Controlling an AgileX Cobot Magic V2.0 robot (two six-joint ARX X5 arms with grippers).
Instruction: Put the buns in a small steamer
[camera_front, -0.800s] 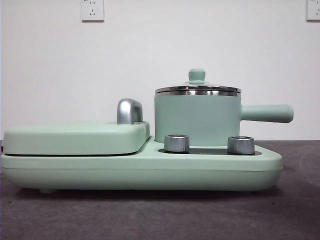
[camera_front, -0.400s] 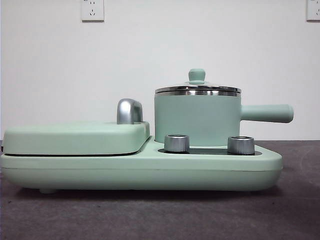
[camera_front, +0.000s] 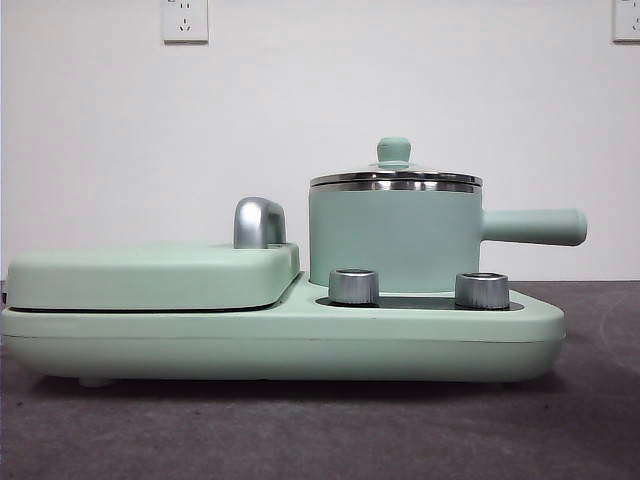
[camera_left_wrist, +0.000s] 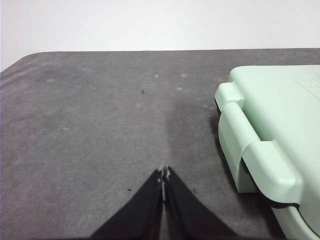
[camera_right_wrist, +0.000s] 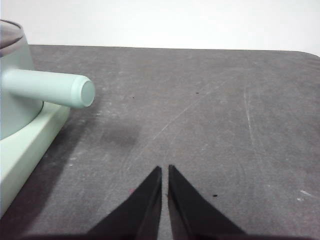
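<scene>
Left hand (camera_left_wrist: 163, 172): its two black jaws are pressed together, tips meeting, with nothing between them. It hangs over bare grey tabletop (camera_left_wrist: 90, 125), and the hinged end of the flat griddle (camera_left_wrist: 270, 130) lies at about 2 o'clock from the tips, apart from them.

Right hand (camera_right_wrist: 164, 170): jaws drawn nearly together (a thin slit shows between the tips), holding nothing. It hangs over open tabletop, and the rounded end of the steamer's side handle (camera_right_wrist: 75, 91) lies at about 10 o'clock, well apart.

Small steamer (camera_front: 394, 240): in the front view this mint-green pot with a steel rim stands upright on the right half of the green base (camera_front: 300, 345). Its straight handle points toward 3 o'clock.

Lid (camera_front: 394, 168): glass with a green knob on top, seated on the pot's rim.

Knobs (camera_front: 353, 286): two steel dials stand on the base just in front of the pot, one at about 7 o'clock from it, the other at 5 o'clock.

Griddle: shut flat on the left half of the base, at 9 o'clock from the pot, with a chrome handle (camera_front: 258, 222) rising at its rear corner beside the pot.

Wall (camera_front: 300, 110): white, with a socket (camera_front: 185, 20) at 12 o'clock above the griddle.
</scene>
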